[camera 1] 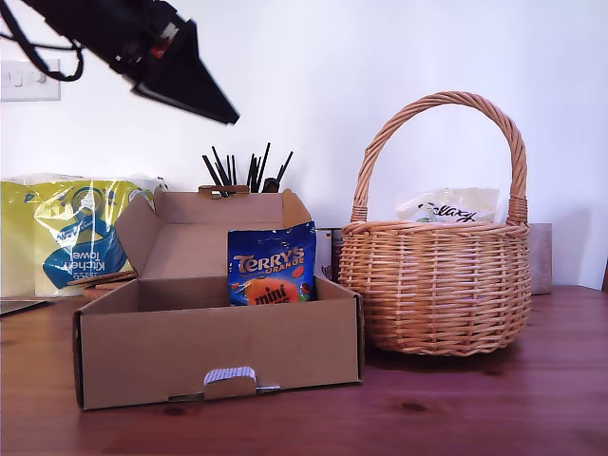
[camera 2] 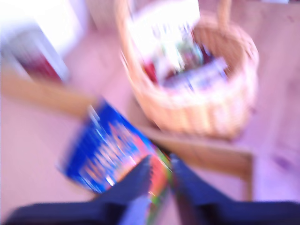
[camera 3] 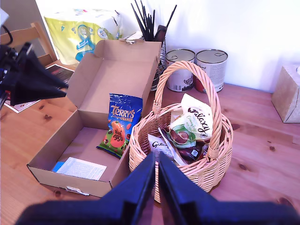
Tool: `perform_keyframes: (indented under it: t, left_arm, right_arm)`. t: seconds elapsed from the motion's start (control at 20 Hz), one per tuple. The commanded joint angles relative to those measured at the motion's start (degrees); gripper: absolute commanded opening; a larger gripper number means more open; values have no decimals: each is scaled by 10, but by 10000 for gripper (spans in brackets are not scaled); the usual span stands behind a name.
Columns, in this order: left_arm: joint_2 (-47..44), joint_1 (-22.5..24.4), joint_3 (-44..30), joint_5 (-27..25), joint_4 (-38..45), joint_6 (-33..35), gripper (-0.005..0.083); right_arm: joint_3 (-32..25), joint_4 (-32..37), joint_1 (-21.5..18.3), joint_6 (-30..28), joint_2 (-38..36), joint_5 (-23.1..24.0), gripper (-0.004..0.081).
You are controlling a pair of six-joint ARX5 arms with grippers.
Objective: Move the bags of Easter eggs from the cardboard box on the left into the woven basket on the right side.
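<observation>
Blue Terry's bag (camera 1: 272, 264) with orange print, plain brown cardboard box (camera 1: 217, 353), tan woven basket (camera 1: 435, 285), cream Galaxy bag (camera 3: 200, 120)

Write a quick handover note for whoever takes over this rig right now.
My first gripper: raised above the cardboard box, jaws nearly closed, empty.
My second gripper: high over the woven basket, jaws nearly shut, empty.
Done: Galaxy bags are in the basket.
Left: the Terry's Orange bag leans inside the box; lift it into the basket.
</observation>
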Motion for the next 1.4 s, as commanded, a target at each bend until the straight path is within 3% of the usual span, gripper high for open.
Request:
perform_keyframes:
  t: [0.0,0.25,0.55,0.8,1.35]
  left_arm:
    - [31,9,14,-8,1,25,574]
    - [102,18,93,-16,-17,68,573]
    - [250,33,286,-7,-154,109,571]
    - [367,39,399,-7,-210,129,566]
    - [440,49,420,-5,-266,130,566]
  right_arm:
    - [-3,2,2,-2,-4,-3,-12]
    - [-3,2,2,-2,-4,-6,-12]
    - [-3,3,2,-9,-4,-5,-12]
    - [-3,2,2,-18,-4,-5,-12]
    - [-3,2,2,-19,-4,-5,-12]
